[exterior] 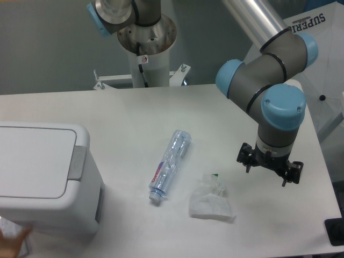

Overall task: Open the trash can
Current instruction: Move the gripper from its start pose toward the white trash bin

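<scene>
The trash can (pixel 43 183) is a large white boxy bin at the table's front left. Its flat lid (pixel 32 161) lies shut, and a grey push tab (pixel 78 162) sits on the rim at its right side. My gripper (pixel 267 174) hangs far to the right, pointing down over the table's right part, well apart from the bin. Its two dark fingertips (pixel 248 167) stand spread with nothing between them. The blue-capped wrist leaves most of the gripper in plain view below it.
A clear plastic bottle (pixel 170 165) lies on its side mid-table. A crumpled clear wrapper (pixel 210 200) lies right of it, near the gripper. The robot base (pixel 146 48) stands at the back. A hand (pixel 12 241) shows at the bottom left corner.
</scene>
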`<action>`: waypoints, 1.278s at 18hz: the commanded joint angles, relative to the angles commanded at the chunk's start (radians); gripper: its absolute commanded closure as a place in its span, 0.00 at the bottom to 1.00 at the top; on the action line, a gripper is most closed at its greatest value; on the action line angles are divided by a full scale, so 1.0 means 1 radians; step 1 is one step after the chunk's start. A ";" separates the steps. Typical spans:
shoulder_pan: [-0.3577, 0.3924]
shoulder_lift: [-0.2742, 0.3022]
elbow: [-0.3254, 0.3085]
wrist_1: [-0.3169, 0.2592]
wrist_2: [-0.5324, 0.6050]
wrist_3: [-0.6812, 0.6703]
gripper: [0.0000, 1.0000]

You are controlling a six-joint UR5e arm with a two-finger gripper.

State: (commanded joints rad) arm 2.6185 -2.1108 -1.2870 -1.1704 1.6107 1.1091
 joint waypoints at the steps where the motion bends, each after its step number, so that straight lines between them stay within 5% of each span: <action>1: -0.003 -0.003 0.000 0.002 0.000 0.000 0.00; 9: -0.049 0.008 -0.034 0.000 -0.003 -0.015 0.00; 15: -0.048 0.106 -0.136 0.009 -0.069 -0.055 0.00; 23: -0.058 0.156 -0.169 0.011 -0.164 -0.090 0.00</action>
State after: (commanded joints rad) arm 2.5602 -1.9545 -1.4556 -1.1597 1.4470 1.0188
